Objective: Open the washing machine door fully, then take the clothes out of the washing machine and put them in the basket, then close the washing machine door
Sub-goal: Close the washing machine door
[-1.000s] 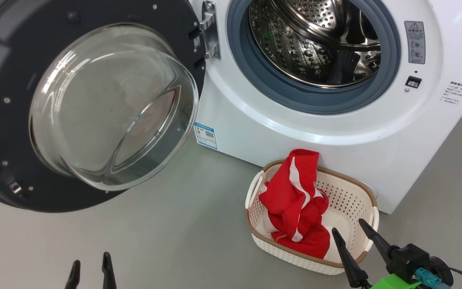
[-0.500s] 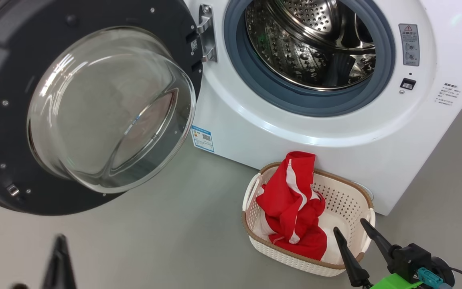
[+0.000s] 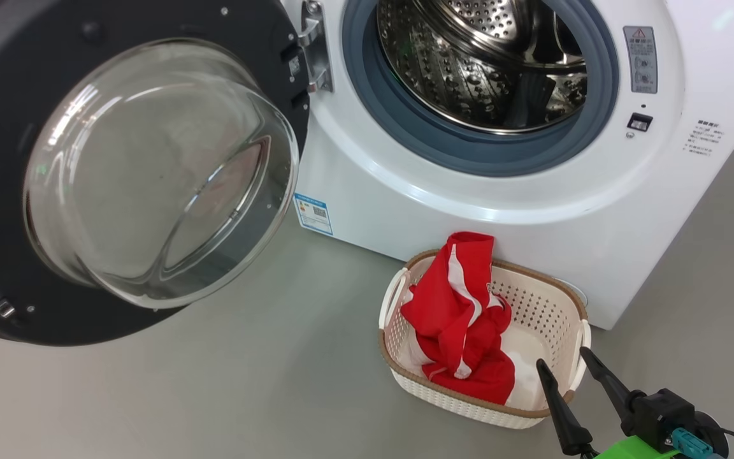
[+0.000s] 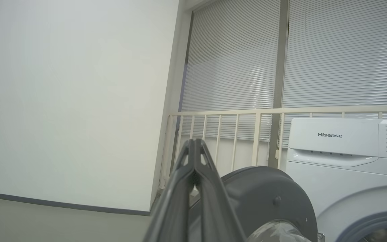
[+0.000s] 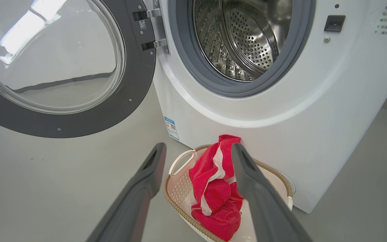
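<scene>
The washing machine (image 3: 469,210) stands with its door (image 3: 150,19) swung wide open to the left, the glass bowl (image 3: 157,172) bulging toward me. The steel drum (image 3: 469,64) shows no red fabric. The red clothes (image 3: 456,319) with white stripes lie piled in the cream basket (image 3: 552,287) on the floor against the machine's front. My right gripper (image 3: 563,357) hovers open just over the basket's near right corner, nothing between its fingers. In the right wrist view the gripper (image 5: 198,148) frames the clothes (image 5: 213,198) and the basket (image 5: 173,201). My left gripper (image 4: 195,144) is shut and empty, pointing past the door's grey inner side (image 4: 264,191).
Grey floor (image 3: 246,382) spreads left of the basket and under the open door. A blue label (image 3: 313,213) sits on the machine's lower left corner. Behind the machine (image 4: 334,168) are a cream railing (image 4: 247,112), window blinds and a pale wall (image 4: 72,101).
The left gripper's fingers, at the head view's lower left a second ago, have gone out of that view. The head camera shifted a little; the right gripper stays by the basket.
</scene>
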